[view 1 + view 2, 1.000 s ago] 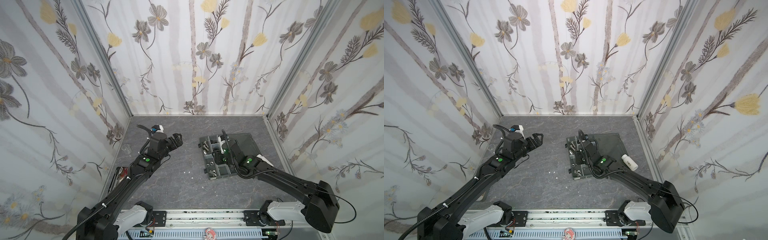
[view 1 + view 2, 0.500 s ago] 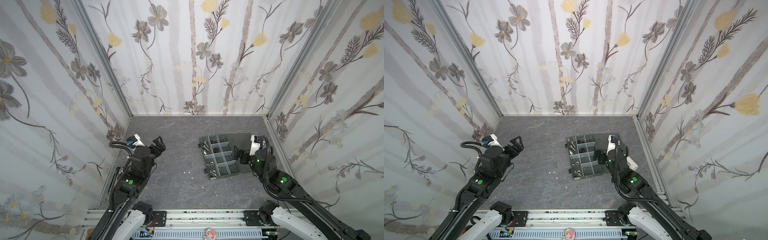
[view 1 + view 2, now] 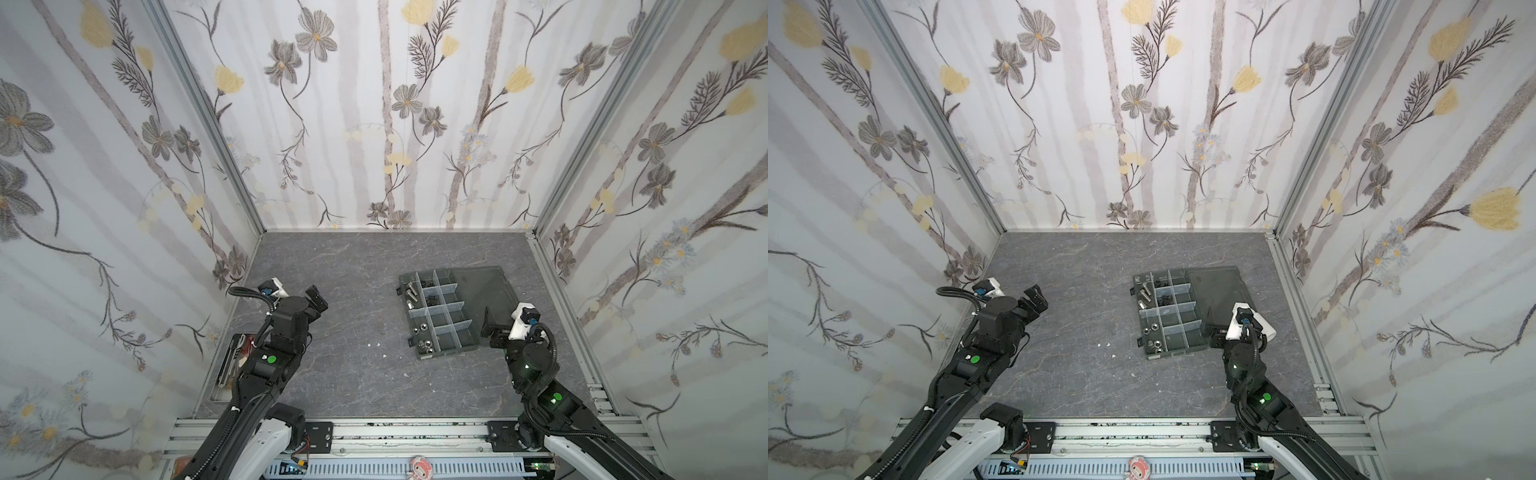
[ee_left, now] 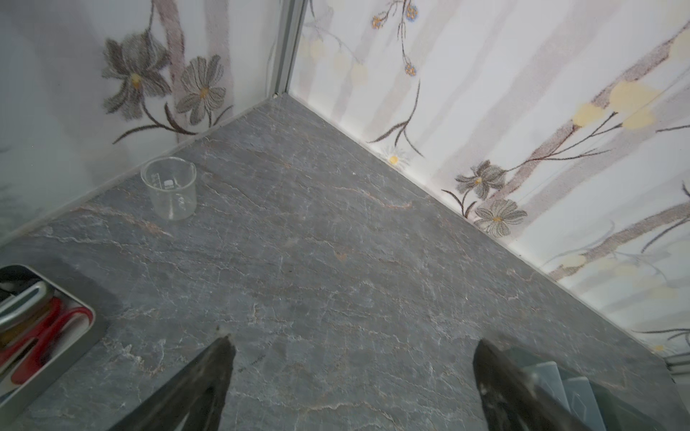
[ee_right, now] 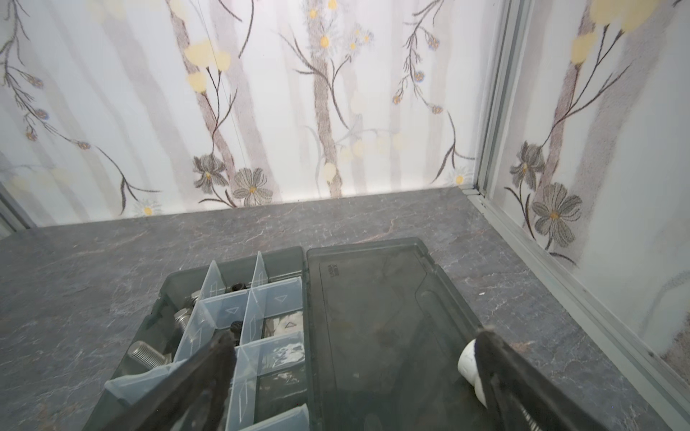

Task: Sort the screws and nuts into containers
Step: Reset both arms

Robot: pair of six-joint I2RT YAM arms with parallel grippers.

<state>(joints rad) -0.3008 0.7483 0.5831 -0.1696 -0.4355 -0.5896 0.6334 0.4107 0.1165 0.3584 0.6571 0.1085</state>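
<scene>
**A:** How far along is the sorting?

**B:** Finished or nearly so, I'd judge. On the table [image 3: 353, 386] close to the arms there is no loose hardware, only a few white specks [image 3: 379, 345]. Everything else sits in the organizer box [image 3: 449, 351]. Its nearest compartments [image 3: 446, 309] on the side away from the lid hold the silver nuts [image 3: 424, 345]. Further back are the black nuts [image 3: 432, 299]. Beside those, at the far corner, the screws [image 3: 410, 293] lie together. The compartments along the lid side look empty.

**A:** Anything left to do?

**B:** Perhaps only the lid [image 3: 478, 286], which lies flat open beside the compartments. The task doesn't ask for it to be closed.

**A:** And the jaws?

**B:** The right gripper [image 3: 492, 328] is the nearer one. Its jaws are spread wide and empty, above the lid's near end. In the right wrist view a small white rounded thing [image 5: 469, 367] sits by one finger, and I can't tell what it is. The left gripper [image 3: 316, 301] is just as wide, with nothing between its fingers. It hangs over bare table, well apart from the box. Beyond it a clear beaker [image 4: 170, 186] stands by the wall.
</scene>
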